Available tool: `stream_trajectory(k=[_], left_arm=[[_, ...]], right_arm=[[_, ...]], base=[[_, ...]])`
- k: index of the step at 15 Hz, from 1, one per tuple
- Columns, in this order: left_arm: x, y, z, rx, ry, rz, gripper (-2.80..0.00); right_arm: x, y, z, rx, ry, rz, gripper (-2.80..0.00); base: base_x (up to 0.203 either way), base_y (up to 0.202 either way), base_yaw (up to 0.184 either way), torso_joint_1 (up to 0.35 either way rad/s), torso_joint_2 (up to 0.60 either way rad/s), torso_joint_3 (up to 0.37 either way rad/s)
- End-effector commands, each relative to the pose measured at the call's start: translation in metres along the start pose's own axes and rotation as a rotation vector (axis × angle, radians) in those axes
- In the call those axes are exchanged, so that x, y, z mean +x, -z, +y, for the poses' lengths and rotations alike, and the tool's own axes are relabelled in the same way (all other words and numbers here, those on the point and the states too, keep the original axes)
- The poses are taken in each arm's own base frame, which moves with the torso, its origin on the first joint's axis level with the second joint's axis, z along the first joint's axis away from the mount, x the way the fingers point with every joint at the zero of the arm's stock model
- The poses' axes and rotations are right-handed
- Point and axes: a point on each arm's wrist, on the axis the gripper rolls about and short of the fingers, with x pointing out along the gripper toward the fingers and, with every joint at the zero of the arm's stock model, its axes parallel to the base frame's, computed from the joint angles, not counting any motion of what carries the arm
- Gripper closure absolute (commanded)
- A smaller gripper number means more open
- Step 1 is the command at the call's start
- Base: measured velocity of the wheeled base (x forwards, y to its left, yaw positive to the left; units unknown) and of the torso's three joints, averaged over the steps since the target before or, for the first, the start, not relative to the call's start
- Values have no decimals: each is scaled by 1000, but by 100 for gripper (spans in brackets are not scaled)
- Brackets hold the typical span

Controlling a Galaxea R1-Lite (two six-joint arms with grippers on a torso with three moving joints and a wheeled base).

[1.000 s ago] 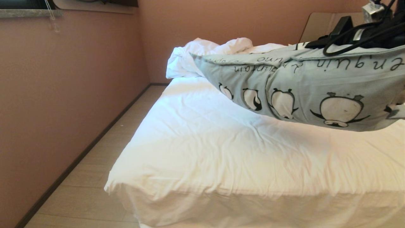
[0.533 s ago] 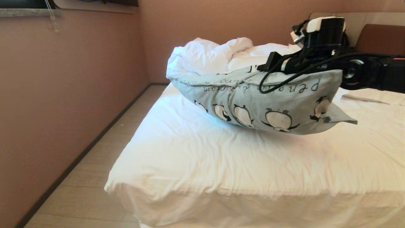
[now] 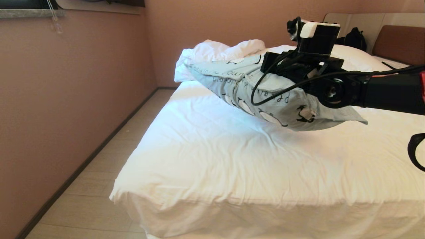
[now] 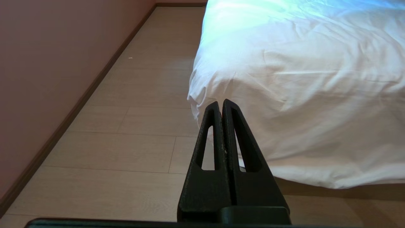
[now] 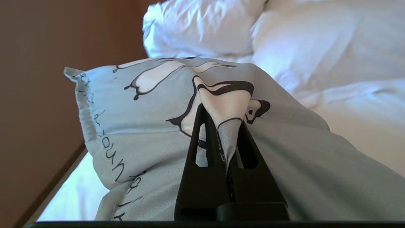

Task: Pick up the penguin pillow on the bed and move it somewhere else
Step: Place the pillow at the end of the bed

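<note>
The right gripper (image 5: 225,126) is clamped on a fold of the penguin pillow (image 3: 239,83), which hangs below it, clear above the bed (image 3: 232,166); its long axis runs from ten o'clock to four o'clock in the head view.

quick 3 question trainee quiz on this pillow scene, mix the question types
1. True or false: the penguin pillow is lying flat on the bed.
2. Which gripper holds the pillow? A) left B) right C) both
3. Fill in: the left gripper is parked near the bed's ____, fingers together.

Key:
1. False; it hangs clear above the sheet.
2. B; the right gripper pinches a fold of the case.
3. corner, above the floor.
</note>
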Motion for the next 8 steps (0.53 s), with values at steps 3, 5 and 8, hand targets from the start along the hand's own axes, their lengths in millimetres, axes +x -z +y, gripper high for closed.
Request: stream_trajectory(k=[3,5,8], left_arm=[[0,0,0,-1,0,1,0],[0,0,0,-1,0,1,0],[0,0,0,-1,0,1,0]], right_arm=[[17,20,13,-221,230,-273,0],[28,50,16,-243,255,-268,0],[37,91,24,-248,311,-216,0]], base=[[0,0,0,0,0,0],[0,0,0,0,0,0],[0,0,0,0,0,0]])
